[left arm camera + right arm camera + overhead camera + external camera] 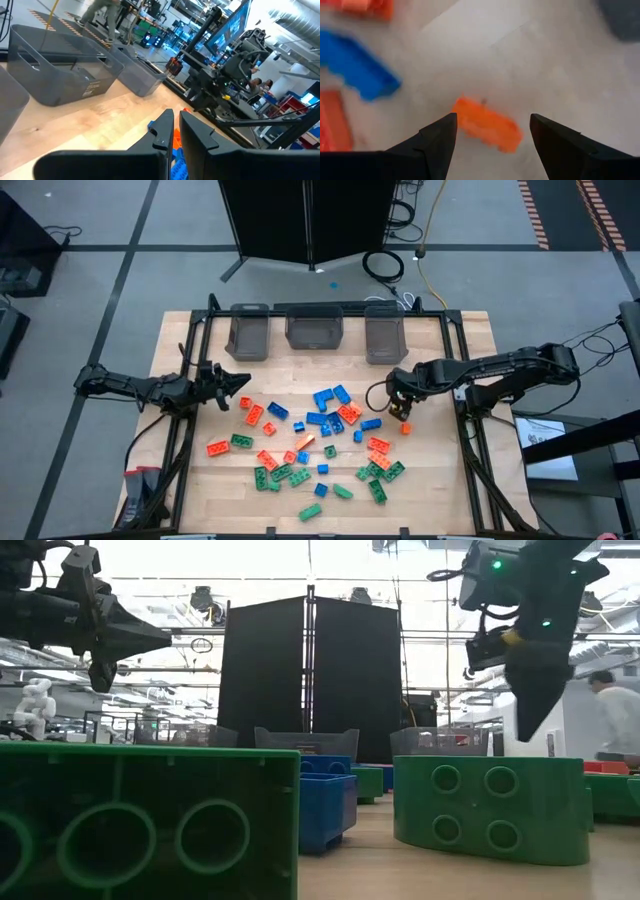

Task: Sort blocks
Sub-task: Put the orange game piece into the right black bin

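Overhead, blocks [318, 442] cluttered mid-frame below three bins [316, 332]; contents unclear. Right gripper [401, 413] gaped wide above an orange block [487, 124]. Left gripper [236, 385] sat narrow

You are working in a robotics lab set inside a large open industrial hall. The pale wooden table top [300, 510] sits in a black metal frame [190, 370] on a grey tiled floor [120, 240] marked with dark lines and orange-striped tape [590, 210]. Loose black and yellow cables [410, 250] trail across that floor beside a tall black panel screen [310, 670]. In the low view, you see bright ceiling lights, exposed overhead rails, and a small white humanoid robot figure [35, 705] on a far bench. A person in a white top [615, 720] stands off to one side, and the left wrist view shows more benches, blue-lit monitors [230, 30] and other equipment beyond.
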Robot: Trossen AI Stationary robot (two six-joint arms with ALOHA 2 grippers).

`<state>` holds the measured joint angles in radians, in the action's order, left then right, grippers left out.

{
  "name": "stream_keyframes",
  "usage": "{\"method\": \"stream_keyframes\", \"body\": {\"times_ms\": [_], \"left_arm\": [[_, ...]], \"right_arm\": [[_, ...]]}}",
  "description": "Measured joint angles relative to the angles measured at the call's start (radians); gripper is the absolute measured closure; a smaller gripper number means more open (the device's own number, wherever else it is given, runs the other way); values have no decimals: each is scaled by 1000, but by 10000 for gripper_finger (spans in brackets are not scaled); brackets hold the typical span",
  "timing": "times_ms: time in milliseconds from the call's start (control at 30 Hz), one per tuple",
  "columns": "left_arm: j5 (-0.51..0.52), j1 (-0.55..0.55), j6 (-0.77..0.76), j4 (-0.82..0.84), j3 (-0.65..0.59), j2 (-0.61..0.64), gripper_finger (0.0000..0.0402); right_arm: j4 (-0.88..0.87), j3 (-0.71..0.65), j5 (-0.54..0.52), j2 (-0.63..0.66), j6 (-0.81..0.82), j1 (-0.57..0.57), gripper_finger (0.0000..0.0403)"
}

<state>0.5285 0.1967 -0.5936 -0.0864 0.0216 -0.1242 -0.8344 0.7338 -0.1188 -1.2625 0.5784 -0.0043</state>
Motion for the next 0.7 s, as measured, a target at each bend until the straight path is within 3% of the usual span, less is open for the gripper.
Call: {"method": "stream_keyframes", "body": {"times_ms": [100,300,367,500,700], "left_arm": [[0,0,3,12,0,0,368],[0,0,-2,24,0,0,368],[0,0,-2,23,0,0,368],[0,0,-2,22,0,0,368],[0,0,-2,23,0,0,368]], "right_arm": [[-5,0,-1,0,66,16,156],[-75,1,-18,0,762,-24,156],[-56,0,-15,0,920,-28,156],[30,1,-17,0,1044,-27,156],[-2,1,-4,-25,1161,2,156]]}}
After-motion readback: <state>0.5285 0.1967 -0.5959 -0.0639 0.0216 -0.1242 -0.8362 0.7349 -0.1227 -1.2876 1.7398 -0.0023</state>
